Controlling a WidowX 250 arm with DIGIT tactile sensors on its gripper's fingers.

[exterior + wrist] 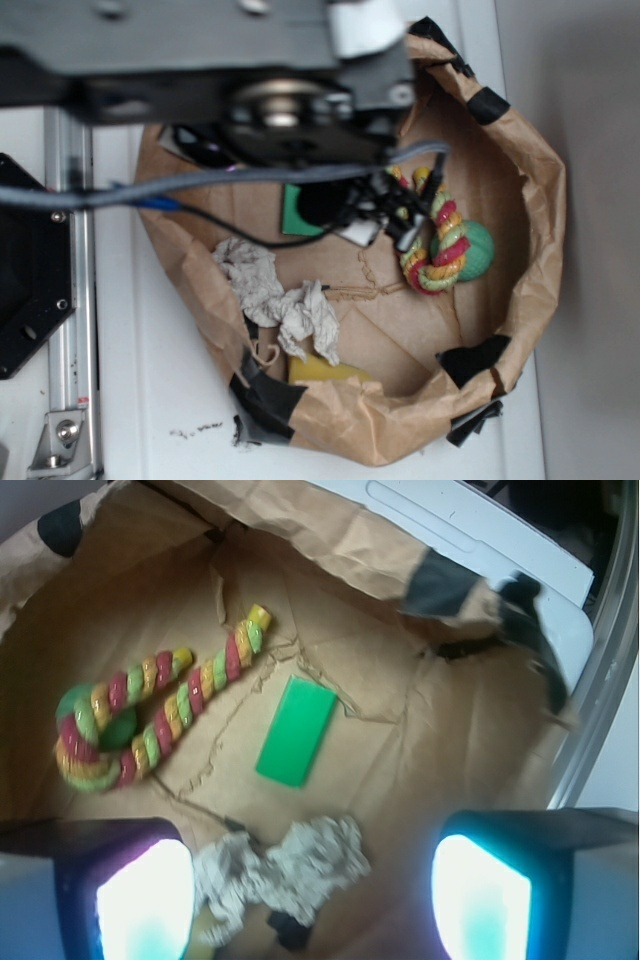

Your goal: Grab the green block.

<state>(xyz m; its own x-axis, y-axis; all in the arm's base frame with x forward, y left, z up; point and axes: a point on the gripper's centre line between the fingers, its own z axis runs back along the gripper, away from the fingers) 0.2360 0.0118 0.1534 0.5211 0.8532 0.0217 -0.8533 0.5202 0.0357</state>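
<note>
Brown paper, crumpled into a shallow nest (535, 190) and patched with black tape, sits on a white tabletop (150, 400) and holds everything in play. On its paper floor lies the green block (296, 730), a flat, plain slab resting roughly mid-floor in the wrist view, with bare paper all around it. In the exterior view only one corner of the block (297, 212) shows, the rest hidden beneath the robot's arm (200, 60).

Toward one side of the nest, a red-yellow-green rope toy (150, 715) loops around a round green ball (478, 250), the rope's free end lying near the block but not touching it. A wad of grey-white cloth (285, 865) lies by the opposite wall, near the block's short end, again apart from it. A yellow object (325, 372) peeks out by the taped rim; what it is cannot be told.

The gripper (310, 900) hangs above the paper floor, its two fingers (145, 900) spread wide at the bottom corners of the wrist view, with nothing between them but the cloth below. The block lies ahead of the gap rather than inside it, and slightly off its centre line.

As judged here, the grab has not begun: the block is untouched and flat on the paper. What is left looks like the whole of the work, namely bringing the open fingers over the slab, lining them across its narrow width, lowering, closing and lifting. The nearby cloth could snag a careless descent.
</note>
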